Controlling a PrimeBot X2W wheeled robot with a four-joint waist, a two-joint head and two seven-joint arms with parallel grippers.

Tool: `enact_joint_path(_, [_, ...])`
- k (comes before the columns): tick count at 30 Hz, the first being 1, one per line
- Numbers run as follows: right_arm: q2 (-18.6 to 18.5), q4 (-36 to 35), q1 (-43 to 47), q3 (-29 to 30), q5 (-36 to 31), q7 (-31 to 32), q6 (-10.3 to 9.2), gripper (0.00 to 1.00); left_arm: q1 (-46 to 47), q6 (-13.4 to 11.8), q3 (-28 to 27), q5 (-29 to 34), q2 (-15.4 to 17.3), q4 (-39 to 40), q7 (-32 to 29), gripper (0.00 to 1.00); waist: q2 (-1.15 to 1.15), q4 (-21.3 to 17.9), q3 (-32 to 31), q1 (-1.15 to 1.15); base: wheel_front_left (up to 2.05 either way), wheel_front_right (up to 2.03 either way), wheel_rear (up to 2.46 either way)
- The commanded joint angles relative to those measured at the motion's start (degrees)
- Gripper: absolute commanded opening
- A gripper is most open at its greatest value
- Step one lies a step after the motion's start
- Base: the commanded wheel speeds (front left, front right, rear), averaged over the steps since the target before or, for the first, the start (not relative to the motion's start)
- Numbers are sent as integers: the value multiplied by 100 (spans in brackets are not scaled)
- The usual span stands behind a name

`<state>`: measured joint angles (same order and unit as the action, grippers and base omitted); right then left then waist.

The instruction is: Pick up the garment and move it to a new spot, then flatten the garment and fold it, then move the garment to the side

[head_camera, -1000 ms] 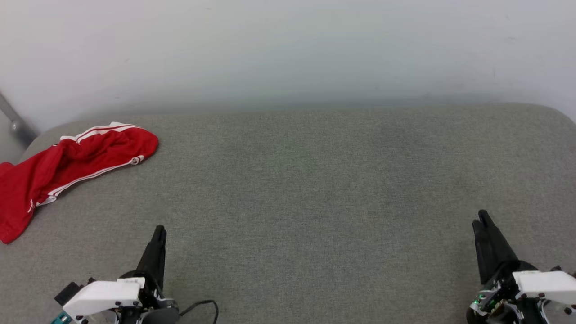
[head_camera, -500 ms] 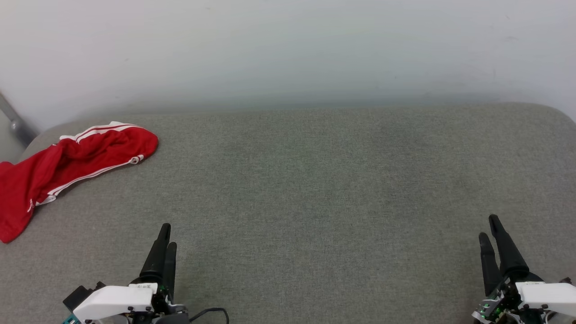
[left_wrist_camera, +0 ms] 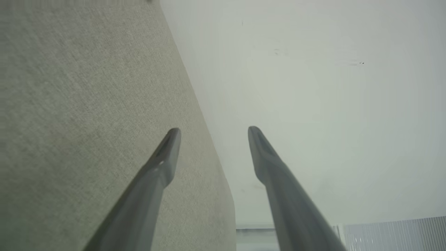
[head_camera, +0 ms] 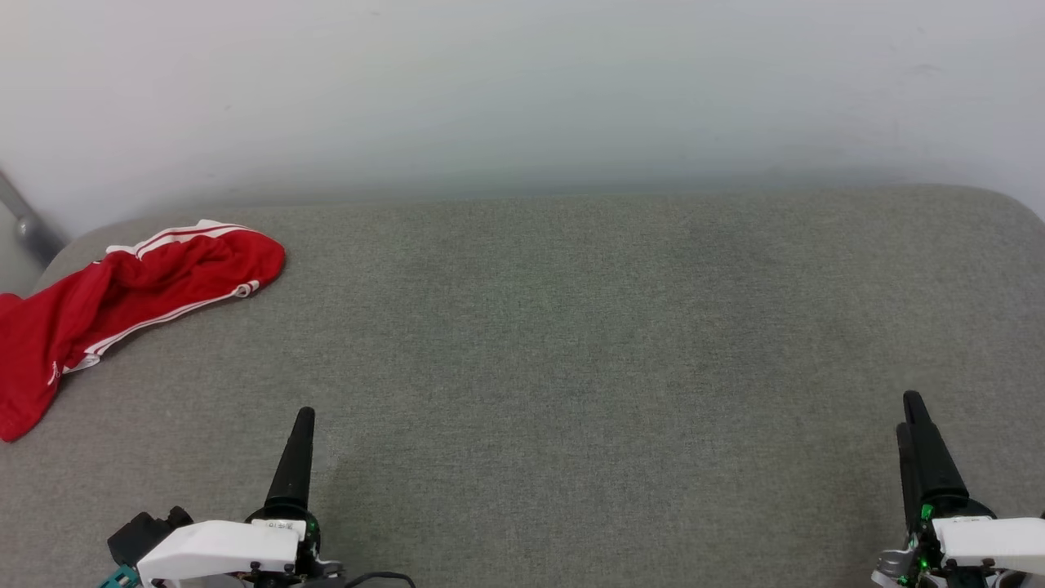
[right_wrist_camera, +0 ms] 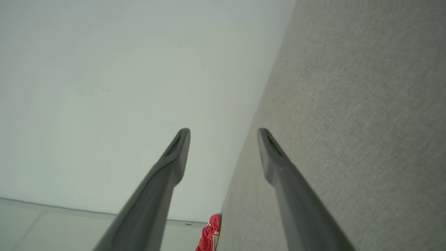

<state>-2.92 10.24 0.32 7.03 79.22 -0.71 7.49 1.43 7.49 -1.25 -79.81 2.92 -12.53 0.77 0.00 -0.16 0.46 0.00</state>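
**Barely starting: garment not yet picked up**

Seeing the garment [head_camera: 139, 294] lying crumpled near the far left corner of the grey padded surface [head_camera: 571, 343], red cloth bunched up with white stripe trim showing, running out to the left border of the head view. Finding no flat panel and no neat fold in it, so judging every step as still waiting: picking up, moving to a new spot, flattening, folding, setting aside.

Hovering low at the near edge with the left gripper [head_camera: 302, 420], well apart from the garment, fingers spread wide in its wrist view and gripping nothing. Sitting at the near right with the right gripper [head_camera: 913, 408], likewise spread wide and gripping nothing, the garment showing small and distant in its wrist view. Probably needing a reach leftward and away from the body first, most likely by the left arm.
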Motion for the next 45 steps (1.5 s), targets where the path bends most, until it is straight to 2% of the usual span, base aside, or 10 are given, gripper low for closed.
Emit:
enact_joint_path(1, [-3,-148,2,37,-187,-47,0,100,21,0,-44,185,17,118,48,100,0,0,-1,0,0,0,0])
enact_joint_path(8, [-3,-353,104,39,-1057,-200,0,100,-31,0,-205,953,-9,267,198,100,0,-2,-3,0,0,0,0])
enact_joint_path(17, [-2,-451,220,146,-1811,-377,0,100,-129,0,-221,1703,-8,415,375,100,0,-11,-13,0,0,0,0])
enact_joint_path(27, [-19,-576,335,166,-2792,-556,0,100,-212,0,-198,3148,-6,571,556,100,0,-24,3,0,0,0,0])
enact_joint_path(39, [-114,-676,485,109,-3959,-753,0,100,-297,-1,92,4609,-4,696,753,100,0,-32,12,0,0,0,0])
enact_joint_path(42, [-172,-668,554,42,-4294,-799,0,100,-324,-52,170,4906,-4,693,796,100,0,-37,9,0,0,0,0])
enact_joint_path(45, [-219,-661,585,-29,-4514,-830,0,100,-350,-135,179,4949,-4,676,826,100,0,-44,6,0,0,0,0])
